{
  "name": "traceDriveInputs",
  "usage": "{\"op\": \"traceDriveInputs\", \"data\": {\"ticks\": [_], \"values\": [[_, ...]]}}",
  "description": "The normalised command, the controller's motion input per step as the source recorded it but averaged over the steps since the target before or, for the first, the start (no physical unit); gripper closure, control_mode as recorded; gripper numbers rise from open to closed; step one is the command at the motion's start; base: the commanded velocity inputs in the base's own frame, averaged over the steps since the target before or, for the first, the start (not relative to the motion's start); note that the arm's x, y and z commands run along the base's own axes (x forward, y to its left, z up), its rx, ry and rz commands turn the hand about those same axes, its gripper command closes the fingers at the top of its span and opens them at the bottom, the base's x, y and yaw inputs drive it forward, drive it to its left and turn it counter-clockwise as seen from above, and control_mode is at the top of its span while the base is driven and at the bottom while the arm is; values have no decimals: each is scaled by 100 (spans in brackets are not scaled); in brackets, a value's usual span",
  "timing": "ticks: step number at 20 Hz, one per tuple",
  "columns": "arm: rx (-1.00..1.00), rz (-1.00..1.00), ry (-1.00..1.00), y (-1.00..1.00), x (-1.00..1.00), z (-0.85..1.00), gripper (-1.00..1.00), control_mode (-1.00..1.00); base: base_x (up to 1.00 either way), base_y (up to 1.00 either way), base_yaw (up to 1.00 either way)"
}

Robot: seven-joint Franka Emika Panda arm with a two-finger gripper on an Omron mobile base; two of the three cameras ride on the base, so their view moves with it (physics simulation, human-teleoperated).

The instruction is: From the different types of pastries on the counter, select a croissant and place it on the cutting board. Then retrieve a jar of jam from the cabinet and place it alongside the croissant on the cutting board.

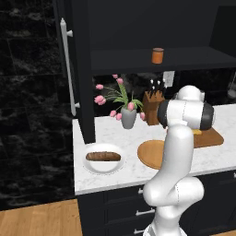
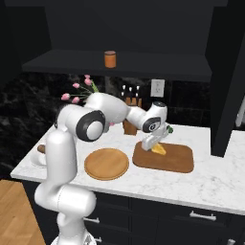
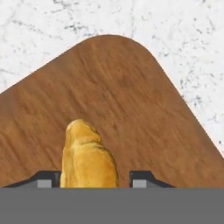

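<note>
The two-finger gripper [image 2: 155,145] hangs at centre-right of the right base view, low over the flat brown wooden cutting board with rounded corners [image 2: 179,158], with the small golden-yellow croissant [image 2: 160,149] at its tips; in the hand view the croissant [image 3: 89,156] rises from the bottom centre between the two dark fingertips [image 3: 142,178], the left one against its flank and the right one showing a narrow gap, so the claw is only partly closed and I cannot tell whether it grips the pastry or has just let go; the board [image 3: 131,105] lies directly beneath, one rounded corner towards the top of that frame, with white marble-look counter [image 3: 192,43] beyond; the step in hand appears to be setting the croissant down, and doing it well means lowering until the pastry rests flat, spreading the fingers fully, then lifting straight up so nothing drags it off the near edge, and leaving bare wood beside it for the jam; the small orange jar with a darker lid [image 2: 110,59] stands on the dark cabinet shelf [image 2: 158,64] at upper centre of the right base view, well apart from the board; the long dark brown loaf [image 1: 103,156] lies on a white plate [image 1: 92,167] at lower left of the left base view, and the round tan wooden plate [image 2: 106,163] sits just beside the board.
</note>
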Motion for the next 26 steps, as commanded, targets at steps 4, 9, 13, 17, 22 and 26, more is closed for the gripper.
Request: {"op": "traceDriveInputs", "data": {"ticks": [4,9,13,17,22,26], "values": [[1,-5,5,0,2,-31,100,-100,0,0,0],[0,-6,3,0,-36,-57,100,-100,0,0,0],[0,-2,0,0,-34,-64,100,-100,0,0,0],[0,-3,2,9,-20,-52,-100,-100,0,0,0],[0,-3,1,-1,-29,-8,-100,-100,0,0,0],[0,-2,0,0,-27,6,-100,-100,0,0,0]]}}
